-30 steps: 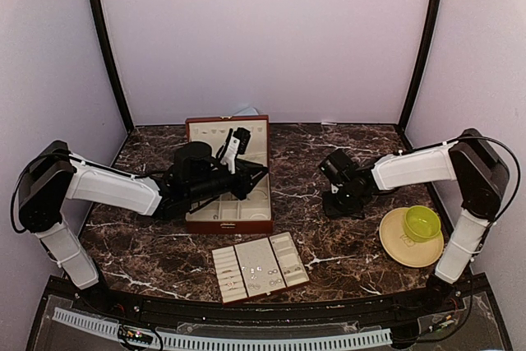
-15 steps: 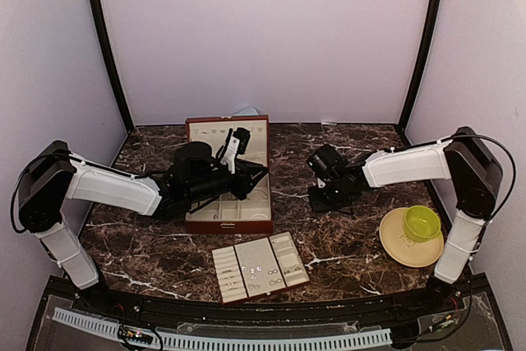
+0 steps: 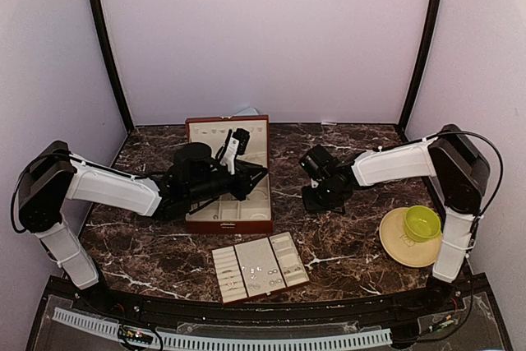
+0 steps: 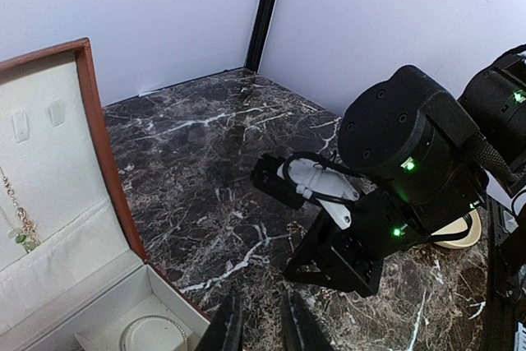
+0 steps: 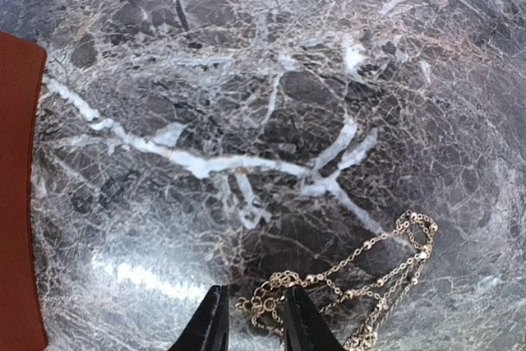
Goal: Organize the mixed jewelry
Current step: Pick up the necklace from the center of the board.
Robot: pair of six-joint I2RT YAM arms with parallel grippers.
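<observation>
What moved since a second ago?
The right arm swung left across the marble table, carrying the right gripper closer to the red-brown jewelry box. The left gripper, tray, plate and green bowl stayed put.

dark marble counter (image 3: pixel 345 240) with white veining, enclosed by plain pale lilac walls (image 3: pixel 263 34); black vertical posts (image 3: pixel 105 43) mark the rear corners; light even and diffuse

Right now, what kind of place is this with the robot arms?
Probably a robot test booth: plain pale walls close in a dark marble table holding an open jewelry box, a ring tray and a gold chain.
</observation>
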